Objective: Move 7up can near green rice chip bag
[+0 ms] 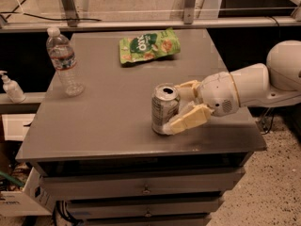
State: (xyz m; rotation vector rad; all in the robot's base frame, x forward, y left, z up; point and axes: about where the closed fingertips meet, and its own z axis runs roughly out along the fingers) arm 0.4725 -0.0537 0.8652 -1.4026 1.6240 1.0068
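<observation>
Your grey counter [103, 121] carries 3 things, and each is placed here from the green rice chip bag [149, 45], which lies flat near the far edge. The white arm reaches in from camera-right of the bag. Its tool [175, 107] sits much nearer the front edge than the bag does, close against the camera-right side of the 7up can [162, 108]. You cannot tell from this view whether it is clamped on the can or released.

A clear water bottle [63, 62] stands camera-left of the bag and apart from it.

The can stands upright, its long axis vertical, well apart from the bag. It is toward the front edge and slightly camera-right of the bag.

So, as I judge it, your coming move runs from the tool toward the far edge and a little camera-left. Keep the can upright along that line.
</observation>
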